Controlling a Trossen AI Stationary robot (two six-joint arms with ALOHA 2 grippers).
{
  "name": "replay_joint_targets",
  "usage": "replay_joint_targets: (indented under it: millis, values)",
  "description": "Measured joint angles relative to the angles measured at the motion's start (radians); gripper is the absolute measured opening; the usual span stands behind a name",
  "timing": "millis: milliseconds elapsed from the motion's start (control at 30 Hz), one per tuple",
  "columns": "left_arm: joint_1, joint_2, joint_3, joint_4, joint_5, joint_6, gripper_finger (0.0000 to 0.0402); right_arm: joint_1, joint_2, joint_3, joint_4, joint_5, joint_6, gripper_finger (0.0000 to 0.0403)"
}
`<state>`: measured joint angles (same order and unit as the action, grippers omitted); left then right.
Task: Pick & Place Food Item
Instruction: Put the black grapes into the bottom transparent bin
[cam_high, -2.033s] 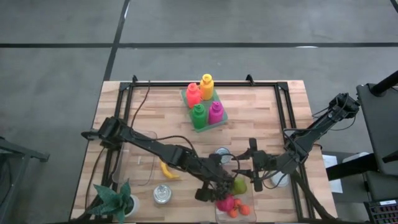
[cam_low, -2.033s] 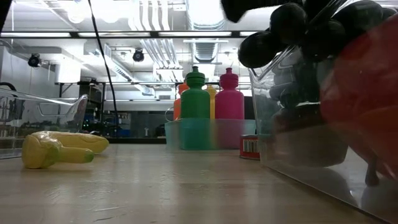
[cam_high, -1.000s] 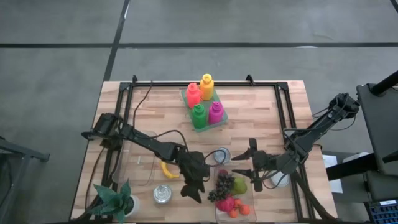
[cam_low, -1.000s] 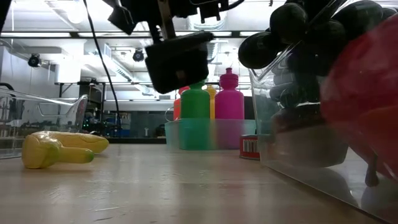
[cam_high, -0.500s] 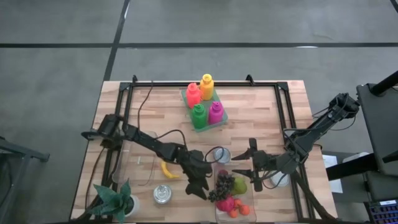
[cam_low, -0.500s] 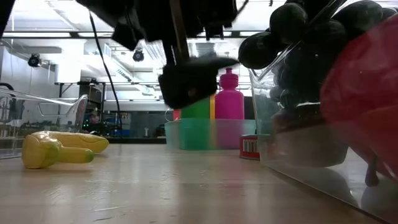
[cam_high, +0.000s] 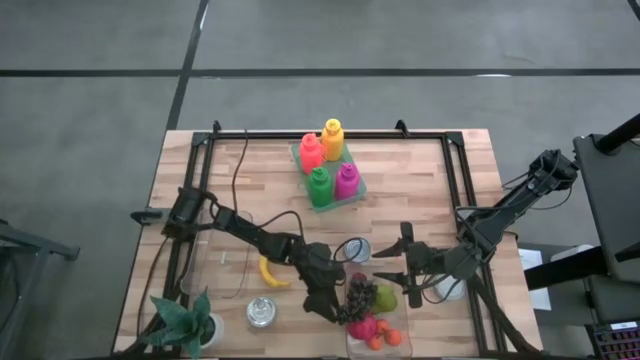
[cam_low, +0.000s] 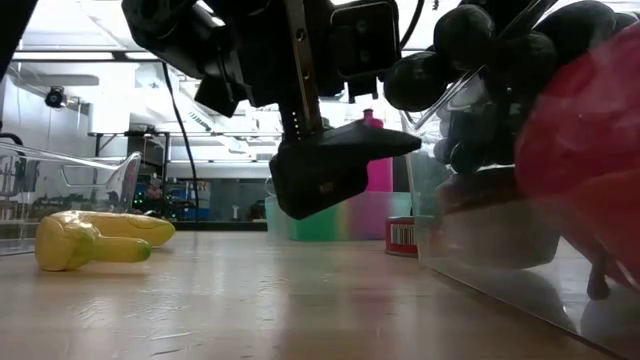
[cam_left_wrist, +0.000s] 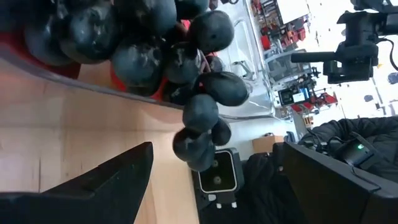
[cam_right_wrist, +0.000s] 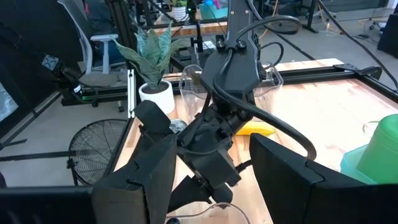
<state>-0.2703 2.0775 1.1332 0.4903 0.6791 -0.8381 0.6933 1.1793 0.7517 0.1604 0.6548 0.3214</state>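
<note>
Right now the left end effector (cam_high: 327, 305) hovers low over the wooden surface (cam_high: 420, 190) with its fingers spread wide and nothing between them, just beside a bunch of dark grapes (cam_high: 356, 300). The grapes hang over the rim of a clear tub (cam_high: 395, 340) of fruit. A banana (cam_high: 267, 273) lies nearby. The right end effector (cam_high: 408, 273) waits beside the tub, jaws partly apart, gripping nothing.
</note>
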Motion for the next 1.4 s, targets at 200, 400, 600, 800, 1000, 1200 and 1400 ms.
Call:
replay_joint_targets:
  millis: [200,400,600,800,1000,1200,1400]
  values:
    - [0.000,0.002,0.007,0.008,-0.014,0.001,0.0357,0.000,0.000,0.000,0.000,0.000,0.000,0.0199]
    - [-0.006,0.002,0.025,0.009,-0.019,0.031,0.0357,0.000,0.000,0.000,0.000,0.000,0.000,0.0199]
    - [-0.006,0.016,0.029,0.010,-0.024,0.034,0.0357,0.000,0.000,0.000,0.000,0.000,0.000,0.0199]
    - [-0.010,0.072,0.048,0.038,0.016,-0.007,0.0357,0.000,0.000,0.000,-0.004,0.000,0.000,0.0199]
    - [-0.011,0.074,0.077,0.047,0.022,-0.024,0.0357,0.000,0.000,0.000,-0.008,0.000,0.000,0.0199]
    - [-0.026,0.074,0.125,0.031,0.050,-0.053,0.0357,0.000,0.000,0.000,-0.008,0.000,0.000,0.0199]
    - [-0.035,0.074,0.171,-0.040,0.074,-0.056,0.0357,-0.001,0.000,0.000,-0.008,0.000,0.000,0.0199]
